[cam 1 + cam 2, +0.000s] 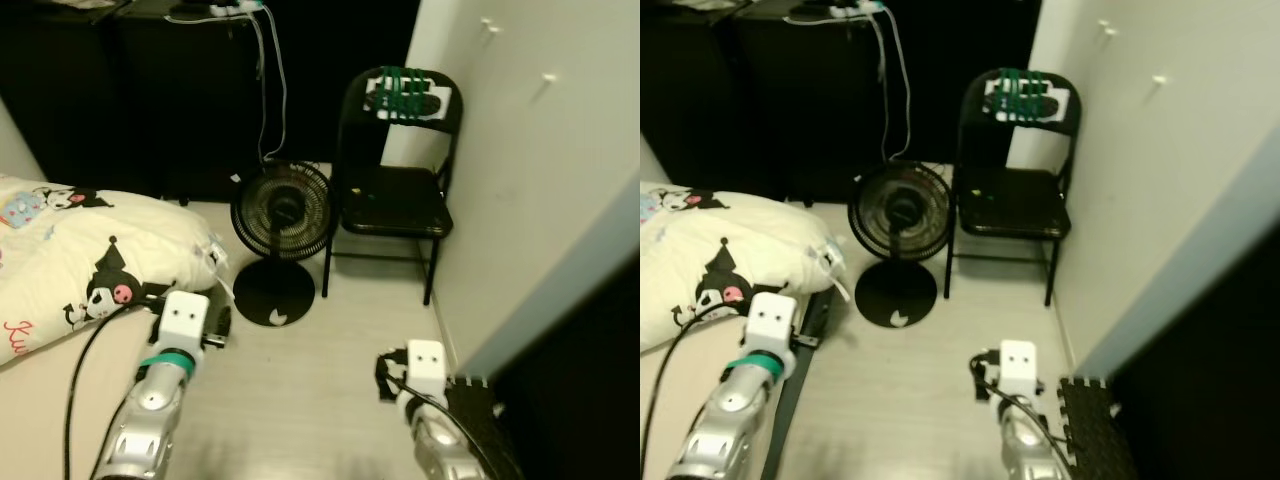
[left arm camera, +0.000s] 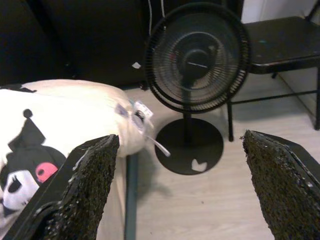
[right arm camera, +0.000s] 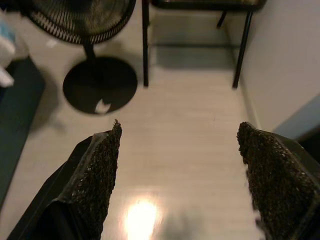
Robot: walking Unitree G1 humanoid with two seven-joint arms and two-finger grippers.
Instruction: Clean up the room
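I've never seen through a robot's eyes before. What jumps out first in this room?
Probably the black floor fan, standing on pale flooring in the middle of the scene, with a black folding chair beside it against the white wall and something green-striped draped over the chair's back. To the robot's left lies a cream pillow printed with a cartoon character. Low in the head views, the left hand and right hand are both open and hold nothing.

1. Bare floor (image 1: pixel 340 350) lies open ahead, between both arms.
2. Far ahead, the fan (image 1: pixel 281 215) and folding chair (image 1: pixel 395 190) block passage (side by side).
3. Pillow (image 1: pixel 90 255) crowds the left; wall (image 1: pixel 540 180) closes the right.
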